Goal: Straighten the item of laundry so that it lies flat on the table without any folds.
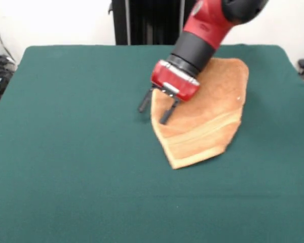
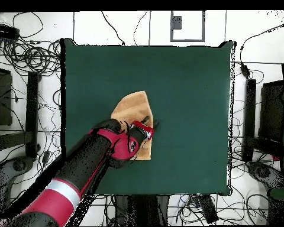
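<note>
Pincer: pincer [image 1: 156,110] has two thin black fingers [image 1: 167,112], spread apart, nothing between them. Tips point down and toward the camera in the front view. One finger sits over the towel's edge, the other over bare desk just beside it. Can't tell if the tips touch the surface.
Pincer housing: red block with a light plate on its face, on a black cylindrical wrist; overhead view shows it at [image 2: 145,129].
Arm: arm [image 2: 79,171] is red and black with a pale band low down; it comes in diagonally from the base side and covers part of the towel.
Towel: towel [image 1: 213,116] is orange-tan terry with a nubby pile. Not flat: outline is irregular, rounded at the far end and narrowing to a blunt point at the near end in the front view. A lighter woven band runs across it near the pointed end, and stacked edges show there, so it's folded over on itself.
Towel position: on the desk, right of centre and toward the robot's side in the front view; overhead shows it at [image 2: 132,109], left of centre and toward the lower half, well clear of all desk edges.
Desk: desk [image 1: 66,152] has a dark green cloth top, matte, rectangular, much larger than the towel.
Surroundings: cables [image 2: 32,56] lie on the light floor around the desk.
</note>
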